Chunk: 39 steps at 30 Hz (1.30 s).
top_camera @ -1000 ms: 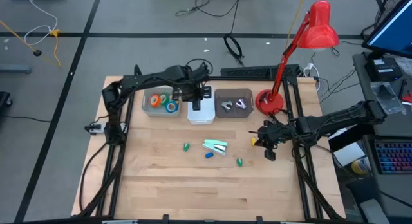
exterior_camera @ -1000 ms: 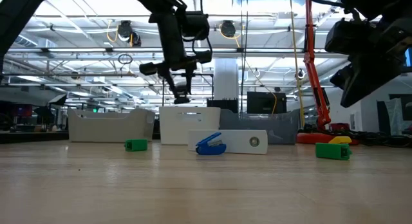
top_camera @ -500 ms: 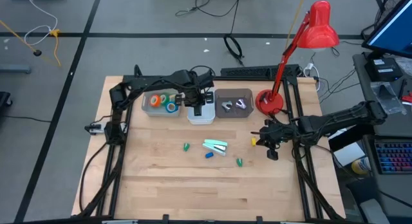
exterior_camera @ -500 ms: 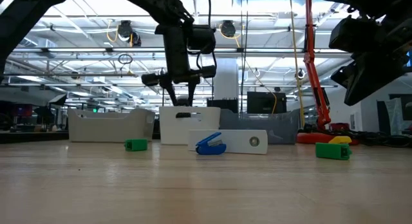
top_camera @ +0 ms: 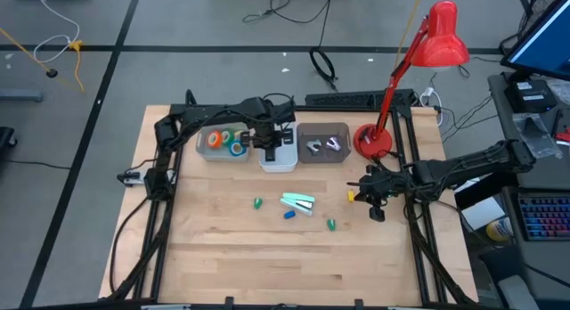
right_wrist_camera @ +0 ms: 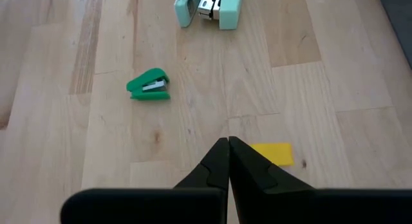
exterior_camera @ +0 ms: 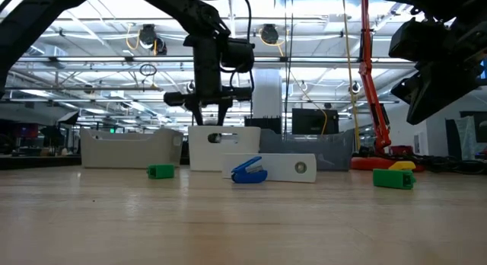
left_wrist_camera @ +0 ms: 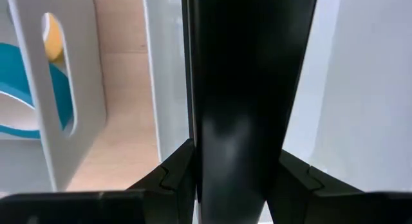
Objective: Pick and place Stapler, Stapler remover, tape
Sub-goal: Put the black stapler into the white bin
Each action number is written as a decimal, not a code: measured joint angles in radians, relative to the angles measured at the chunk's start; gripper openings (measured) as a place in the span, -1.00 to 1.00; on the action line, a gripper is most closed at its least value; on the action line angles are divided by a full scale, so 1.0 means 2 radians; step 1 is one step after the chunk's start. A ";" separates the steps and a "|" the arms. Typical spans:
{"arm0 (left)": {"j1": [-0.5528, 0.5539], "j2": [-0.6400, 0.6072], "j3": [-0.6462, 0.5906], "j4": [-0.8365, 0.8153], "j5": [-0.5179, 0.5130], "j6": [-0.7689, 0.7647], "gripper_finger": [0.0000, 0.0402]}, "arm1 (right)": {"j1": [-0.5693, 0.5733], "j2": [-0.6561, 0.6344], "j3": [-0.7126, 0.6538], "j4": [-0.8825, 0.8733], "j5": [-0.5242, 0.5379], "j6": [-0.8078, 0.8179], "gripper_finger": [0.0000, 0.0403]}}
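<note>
Step in hand: the left claw [top_camera: 271, 141] hangs low over the white plastic middle bin [top_camera: 278, 155], gripping a dark, long object, probably a black stapler [left_wrist_camera: 248, 89]; this looks like the placing of it.
Left claw state: closed around that dark body, which stands upright between its fingers [left_wrist_camera: 170, 176] inside the white walls.
Right claw: the right claw [right_wrist_camera: 228, 149] is pressed fully shut on nothing, waiting above the desk [top_camera: 223, 248] at its right side, just beside a small yellow block [right_wrist_camera: 271, 154].
Tape: coloured rolls [top_camera: 226, 141] already lie in the pale left bin [top_camera: 203, 150].
Left on the desk: a mint-and-white stapler [top_camera: 298, 202], small green [right_wrist_camera: 149, 84] and blue [top_camera: 289, 215] staplers.
Next move: judged, widen the jaws to let go, lift clear of the bin walls, then reach for the mint stapler.
</note>
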<state>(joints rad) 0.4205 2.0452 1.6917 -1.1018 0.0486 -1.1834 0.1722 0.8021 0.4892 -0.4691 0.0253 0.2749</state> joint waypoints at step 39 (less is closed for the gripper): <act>-0.011 0.019 0.000 0.002 -0.021 0.007 -0.31 | 0.000 0.000 0.000 0.000 0.000 0.006 -1.00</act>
<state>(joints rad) 0.3993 2.0823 1.6909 -1.0982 0.0058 -1.1695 0.1719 0.8021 0.4900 -0.4683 0.0254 0.2868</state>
